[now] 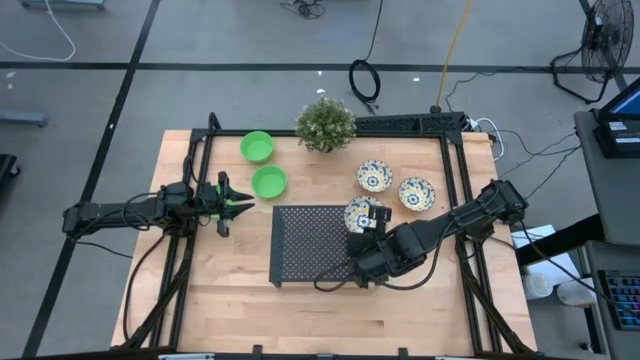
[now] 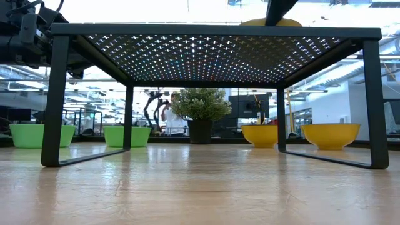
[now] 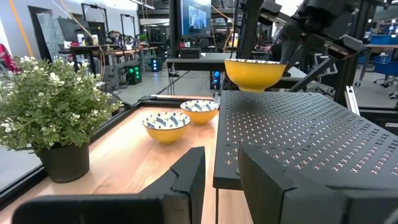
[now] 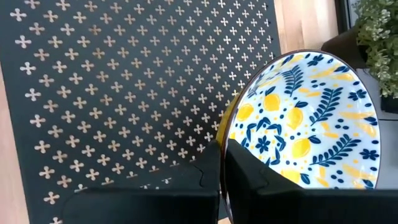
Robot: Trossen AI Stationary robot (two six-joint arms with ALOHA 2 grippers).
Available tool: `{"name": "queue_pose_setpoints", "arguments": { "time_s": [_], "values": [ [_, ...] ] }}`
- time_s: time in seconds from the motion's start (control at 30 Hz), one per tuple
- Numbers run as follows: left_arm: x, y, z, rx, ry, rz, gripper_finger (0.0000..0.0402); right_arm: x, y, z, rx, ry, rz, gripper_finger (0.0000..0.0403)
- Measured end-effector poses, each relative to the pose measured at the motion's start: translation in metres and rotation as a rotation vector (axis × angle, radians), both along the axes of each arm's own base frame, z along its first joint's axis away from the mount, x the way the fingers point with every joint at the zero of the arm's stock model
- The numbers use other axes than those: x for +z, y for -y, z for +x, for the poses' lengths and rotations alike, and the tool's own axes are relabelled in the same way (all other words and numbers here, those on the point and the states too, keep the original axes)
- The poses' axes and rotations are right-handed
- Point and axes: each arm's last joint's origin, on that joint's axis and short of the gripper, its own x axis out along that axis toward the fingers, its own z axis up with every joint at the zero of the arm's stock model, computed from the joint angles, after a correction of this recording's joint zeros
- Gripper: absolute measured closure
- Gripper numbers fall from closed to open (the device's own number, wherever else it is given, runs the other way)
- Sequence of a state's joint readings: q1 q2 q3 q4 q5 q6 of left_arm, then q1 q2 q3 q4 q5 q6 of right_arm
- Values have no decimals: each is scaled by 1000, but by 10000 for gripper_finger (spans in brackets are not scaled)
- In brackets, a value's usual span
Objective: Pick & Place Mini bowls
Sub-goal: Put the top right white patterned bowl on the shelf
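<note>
Three green mini bowls (image 1: 257,147) (image 1: 269,181) sit on the table at the far left of a black perforated rack (image 1: 315,245). Two patterned mini bowls (image 1: 374,177) (image 1: 416,193), blue and yellow inside and yellow outside, stand on the table beyond the rack's right end. A third patterned bowl (image 1: 363,214) is over the rack's far right corner, with my right gripper (image 1: 368,226) shut on it. My left gripper (image 1: 238,201) waits open at the table's left, over the nearest green bowl, pointing level toward the rack. My right gripper pinches the patterned bowl's rim (image 4: 225,146) on its near side, one finger inside the bowl (image 4: 249,180) and one outside against the yellow wall (image 4: 205,180). The fingers slant down from the table's near side. The bowl (image 3: 255,73) stays mouth up at the rack's top; whether its base rests there I cannot tell.
A potted plant (image 1: 325,123) stands at the table's far edge between the green and patterned bowls. The rack's top (image 4: 124,93) is bare to the left of the held bowl. A black frame (image 1: 460,200) runs along the table's edges.
</note>
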State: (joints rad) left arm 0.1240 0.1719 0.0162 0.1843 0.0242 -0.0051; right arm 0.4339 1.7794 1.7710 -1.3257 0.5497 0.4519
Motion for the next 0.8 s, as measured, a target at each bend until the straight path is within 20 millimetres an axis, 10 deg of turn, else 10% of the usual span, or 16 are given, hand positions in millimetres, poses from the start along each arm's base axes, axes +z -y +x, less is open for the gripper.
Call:
{"name": "queue_pose_setpoints", "arguments": {
  "time_s": [0.8],
  "values": [
    [0, 0, 0, 0, 0, 0, 302, -8, 0, 0, -7, -9, -5, 403]
  ]
}}
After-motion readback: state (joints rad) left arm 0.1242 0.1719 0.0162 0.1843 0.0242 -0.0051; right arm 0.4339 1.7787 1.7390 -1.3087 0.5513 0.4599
